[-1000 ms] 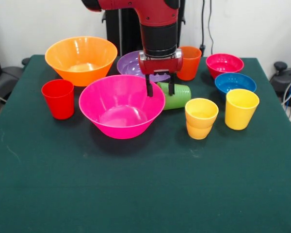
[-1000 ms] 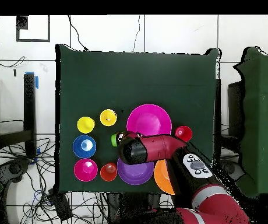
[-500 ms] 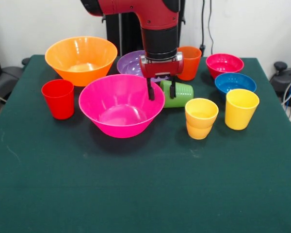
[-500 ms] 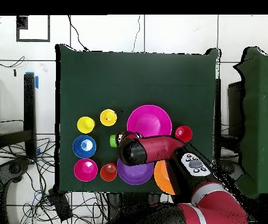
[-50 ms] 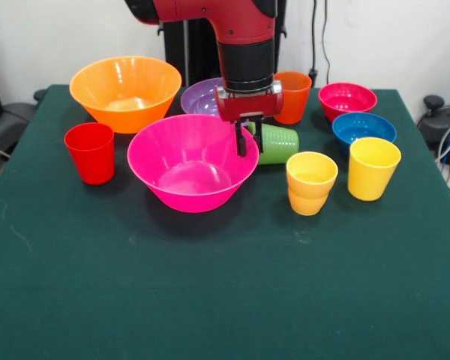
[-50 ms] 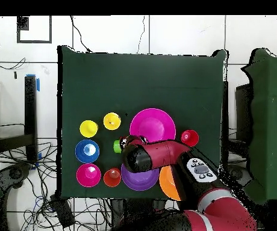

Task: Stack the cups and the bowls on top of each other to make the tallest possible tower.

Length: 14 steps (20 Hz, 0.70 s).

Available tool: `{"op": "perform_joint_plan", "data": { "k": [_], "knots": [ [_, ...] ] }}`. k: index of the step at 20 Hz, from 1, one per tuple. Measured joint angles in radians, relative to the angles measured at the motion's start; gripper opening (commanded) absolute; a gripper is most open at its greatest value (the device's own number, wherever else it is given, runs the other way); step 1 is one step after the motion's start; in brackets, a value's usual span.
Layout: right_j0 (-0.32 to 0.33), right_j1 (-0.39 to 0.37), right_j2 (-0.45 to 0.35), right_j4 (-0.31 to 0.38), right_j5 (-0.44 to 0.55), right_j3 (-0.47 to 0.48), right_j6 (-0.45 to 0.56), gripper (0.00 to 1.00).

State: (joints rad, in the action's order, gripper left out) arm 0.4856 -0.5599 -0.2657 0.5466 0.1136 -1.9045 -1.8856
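Going left to right in the front view, the red cup (image 5: 91,152) and the big orange bowl (image 5: 125,91) stand well off to the left of the fingers (image 5: 248,141). The big pink bowl (image 5: 192,161) comes next, its right rim right at the fingers. The two fingers look drawn close together, seemingly pinching that rim, with one finger inside the bowl and one outside. The purple bowl (image 5: 202,97) sits behind them. The green cup (image 5: 276,145) lies on its side just to their right, nearly touching the pink bowl. Behind it stands the orange cup (image 5: 292,97). Further right are two yellow cups (image 5: 310,182) (image 5: 373,168), the first apparently with another cup nested under it. Behind those sit the small crimson bowl (image 5: 347,100) and the small blue bowl (image 5: 364,128).

A thin glossy rim gives little to hold, so the bowl could slip out or swing and tip when lifted. It could also knock the green cup and set it rolling.

The worktop (image 5: 210,300) is covered in dark green cloth and its near half is bare. A pale wall is behind, and the overhead view shows a tiled floor (image 6: 165,33) with cables at the sides.
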Motion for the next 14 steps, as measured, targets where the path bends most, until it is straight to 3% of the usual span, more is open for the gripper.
{"op": "perform_joint_plan", "data": {
  "k": [14],
  "knots": [
    [-0.018, -0.02, 0.012, 0.003, -0.002, 0.0, 0.0, 0.0]
  ]
}}
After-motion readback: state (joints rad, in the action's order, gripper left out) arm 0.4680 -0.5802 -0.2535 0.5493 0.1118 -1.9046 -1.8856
